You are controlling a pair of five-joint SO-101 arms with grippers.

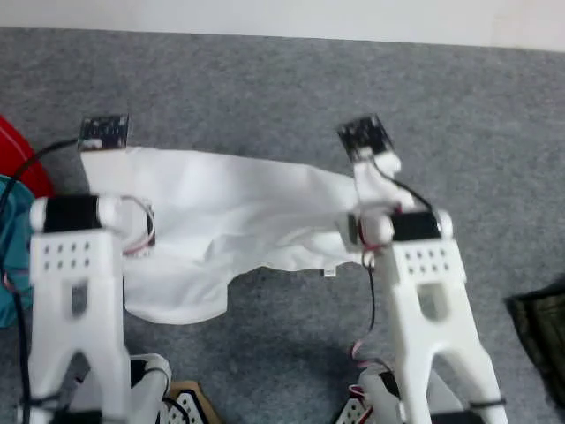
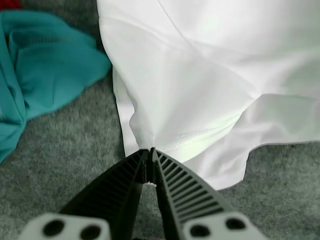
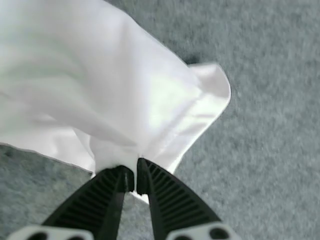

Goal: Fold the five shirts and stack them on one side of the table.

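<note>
A white shirt [image 1: 229, 221] lies crumpled on the grey table [image 1: 265, 79], stretched between the two arms. My left gripper [image 1: 106, 163] is at its near left part and is shut on the white shirt [image 2: 200, 85] at a hem edge, the jaws pinched together on the cloth [image 2: 150, 156]. My right gripper [image 1: 369, 175] stands at the shirt's far right end. It too is shut on the white shirt [image 3: 85, 85], with a fold of fabric caught at its tips [image 3: 131, 172]. The near part of the shirt sags in a loose lobe toward the arms' bases.
A teal shirt [image 2: 45, 75] lies bunched just left of the white one, by the table's left edge [image 1: 9, 230]. A red thing [image 1: 22, 159] sits behind it. A dark garment [image 1: 540, 329] lies at the right edge. Grey table stretches beyond the arms.
</note>
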